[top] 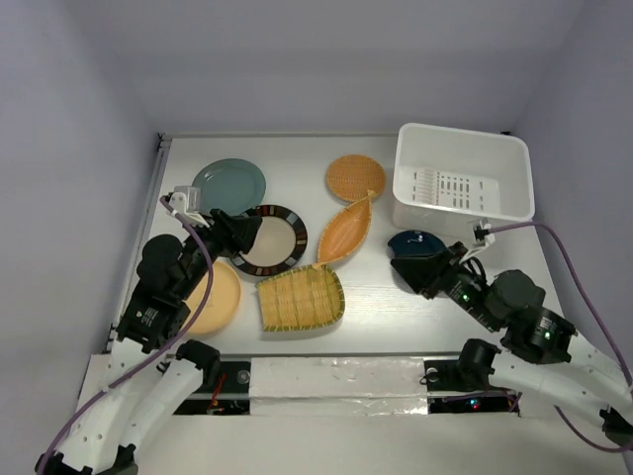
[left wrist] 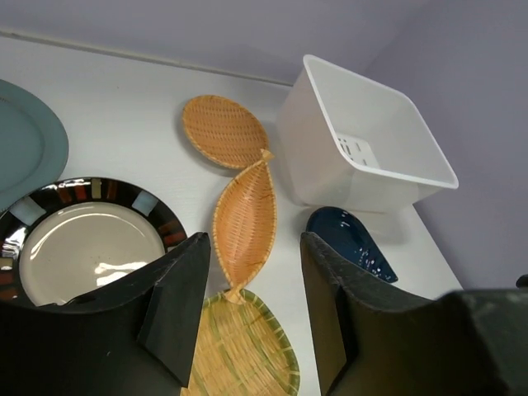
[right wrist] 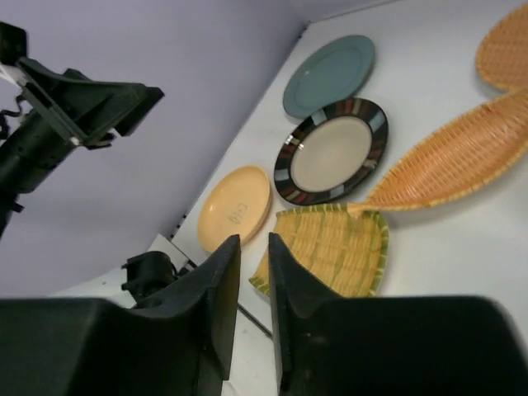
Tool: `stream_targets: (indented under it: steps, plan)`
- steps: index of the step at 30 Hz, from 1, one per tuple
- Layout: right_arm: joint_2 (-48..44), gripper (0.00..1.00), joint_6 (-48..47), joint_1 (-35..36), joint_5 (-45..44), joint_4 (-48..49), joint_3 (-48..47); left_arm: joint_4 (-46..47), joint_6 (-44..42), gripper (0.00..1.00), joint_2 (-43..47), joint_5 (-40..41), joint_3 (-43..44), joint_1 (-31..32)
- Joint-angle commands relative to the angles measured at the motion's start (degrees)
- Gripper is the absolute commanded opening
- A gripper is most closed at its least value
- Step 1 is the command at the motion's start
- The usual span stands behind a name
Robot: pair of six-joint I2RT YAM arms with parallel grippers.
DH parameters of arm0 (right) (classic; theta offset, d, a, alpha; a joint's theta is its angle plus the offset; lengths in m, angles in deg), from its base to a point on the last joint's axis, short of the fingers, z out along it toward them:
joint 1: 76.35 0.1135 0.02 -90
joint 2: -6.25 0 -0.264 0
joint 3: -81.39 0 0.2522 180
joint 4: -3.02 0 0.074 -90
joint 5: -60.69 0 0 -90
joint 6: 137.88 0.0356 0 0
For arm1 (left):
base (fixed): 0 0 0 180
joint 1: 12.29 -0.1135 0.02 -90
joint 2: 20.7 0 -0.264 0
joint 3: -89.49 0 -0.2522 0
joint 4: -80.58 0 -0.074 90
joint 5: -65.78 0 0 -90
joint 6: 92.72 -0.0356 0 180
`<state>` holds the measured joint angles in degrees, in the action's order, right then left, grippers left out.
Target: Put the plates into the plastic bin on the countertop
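The white plastic bin [top: 455,210] stands empty at the back right of the countertop [top: 297,158]. A teal plate [top: 228,185], dark-rimmed cream plate [top: 269,238], orange round woven plate [top: 356,177], leaf-shaped plate [top: 346,230], squarish woven plate [top: 302,299] and dark blue plate [top: 415,244] lie on the countertop. A yellow plate [top: 216,297] lies partly under my left arm. My left gripper [top: 242,233] hovers open and empty over the dark-rimmed plate [left wrist: 82,247]. My right gripper [top: 406,269] is high over the dark blue plate's near edge. Its jaws [right wrist: 254,241] are almost together, with nothing between them.
Pale lilac walls border the countertop on three sides. The bin's slotted bottom [top: 450,185] is bare. A taped strip [top: 326,376] runs along the near edge between the two arm bases.
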<state>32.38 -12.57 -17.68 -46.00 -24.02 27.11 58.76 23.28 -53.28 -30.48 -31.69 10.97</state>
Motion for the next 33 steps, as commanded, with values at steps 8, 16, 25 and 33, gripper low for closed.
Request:
stream_targets:
  steps: [8, 16, 25, 33]
  plan:
    - [-1.62, 0.00, 3.98, 0.30, -0.80, -9.92, 2.99, 3.13, -4.11, 0.36, 0.67, -1.91, 0.30, 0.29]
    - [18.32, 0.00, 2.13, 0.30, 5.70, -0.46, 0.78, 2.34, -7.10, 0.00, 1.64, 0.55, -3.39, 0.29]
    - [38.10, 0.55, 4.77, 0.30, 5.27, 5.98, 1.05, 1.73, -8.24, 0.04, 0.15, 1.60, -4.10, 0.29]
    - [49.53, 0.56, 7.67, -1.81, 11.85, 15.99, 4.38, 1.46, -8.51, 0.36, -0.47, 1.69, -4.01, 0.29]
